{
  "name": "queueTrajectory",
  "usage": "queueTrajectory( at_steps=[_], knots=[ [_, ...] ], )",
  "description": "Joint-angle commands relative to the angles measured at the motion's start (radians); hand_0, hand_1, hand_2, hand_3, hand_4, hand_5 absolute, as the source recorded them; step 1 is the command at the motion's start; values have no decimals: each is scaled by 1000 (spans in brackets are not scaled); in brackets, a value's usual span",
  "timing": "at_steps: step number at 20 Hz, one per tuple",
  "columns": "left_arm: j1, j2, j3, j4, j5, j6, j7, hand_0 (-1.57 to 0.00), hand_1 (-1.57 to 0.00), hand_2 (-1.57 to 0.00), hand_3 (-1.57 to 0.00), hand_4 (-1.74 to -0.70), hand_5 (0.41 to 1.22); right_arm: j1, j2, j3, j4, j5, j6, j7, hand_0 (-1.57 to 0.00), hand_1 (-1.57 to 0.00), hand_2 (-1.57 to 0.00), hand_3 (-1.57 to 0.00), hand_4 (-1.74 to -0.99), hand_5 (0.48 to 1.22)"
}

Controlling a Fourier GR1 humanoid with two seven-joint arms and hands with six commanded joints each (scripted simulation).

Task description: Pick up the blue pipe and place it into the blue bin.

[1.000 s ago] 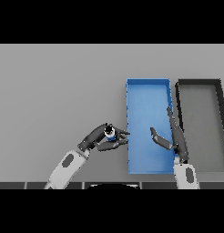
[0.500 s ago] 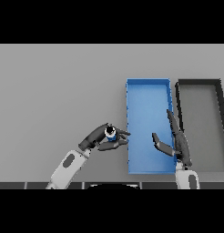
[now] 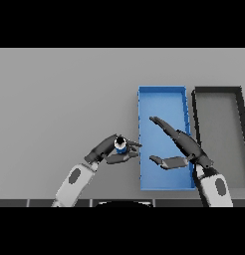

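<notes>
Two hands: left hand (image 3: 110,151) curled round the upright pipe (image 3: 120,145) just left of the blue bin (image 3: 162,93), right hand (image 3: 182,149) spread over it, where it may block the drop.

grey table (image 3: 60,94), blue bin (image 3: 142,149), black bin (image 3: 196,109)

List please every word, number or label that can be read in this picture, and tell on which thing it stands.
There are none. No writing shows on the blue pipe in the left hand, the blue bin, the black bin, the open right hand or the grey table.
</notes>
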Motion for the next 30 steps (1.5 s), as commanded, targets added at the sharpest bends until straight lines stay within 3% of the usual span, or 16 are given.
queueTrajectory(
  at_steps=[1, 4, 8, 16, 19, 21, 25, 27, 30],
  knots=[
    [3, -6, -2, -1, -5, -4, 2, -1571, -1571, -1571, -1571, -1467, 1221, -40, -11, 18, 3, 3, 16, 22, 1, -4, -81, 1, -1281, 558],
    [2, -24, 2, 6, -31, -9, 3, -1571, -1571, -1571, -1571, -1467, 1221, -114, -8, 71, -4, 8, 45, 56, 1, -2, -44, 1, -1298, 559],
    [-4, -34, 26, 16, -29, -42, -16, -1571, -1571, -1571, -1571, -1466, 1221, -223, 50, 145, 46, -27, 62, 141, 1, 0, -45, 1, -1282, 555],
    [-8, -65, 61, 27, -38, -82, 25, -1571, -1571, -1571, -1571, -1469, 1221, -406, 108, 200, 153, -2, 104, 210, -23, -32, -83, 1, -1186, 521],
    [7, -70, 60, 15, -64, -90, 23, -1571, -1571, -1571, -1571, -1465, 1221, -468, 134, 211, 216, 5, 124, 232, -69, -108, -166, -44, -1204, 497],
    [7, -76, 70, 19, -64, -101, 29, -1571, -1571, -1571, -1571, -1517, 1221, -488, 154, 222, 247, 13, 140, 221, -323, -362, -377, -242, -1278, 485],
    [16, -71, 76, 9, -84, -101, 72, -1571, -1571, -1571, -1571, -1645, 1221, -500, 189, 234, 271, 6, 135, 209, -1015, -1015, -1042, -872, -1514, 550],
    [18, -91, 93, 21, -65, -115, 52, -1571, -1571, -1571, -1523, -1677, 1221, -490, 200, 240, 264, -13, 126, 199, -1215, -1215, -1233, -1021, -1581, 650],
    [33, -105, 100, 11, -34, -151, 35, -1571, -1571, -1571, -1490, -1707, 1221, -471, 200, 267, 267, -14, 113, 162, -1389, -1389, -1398, -1250, -1648, 929]
  ],
)
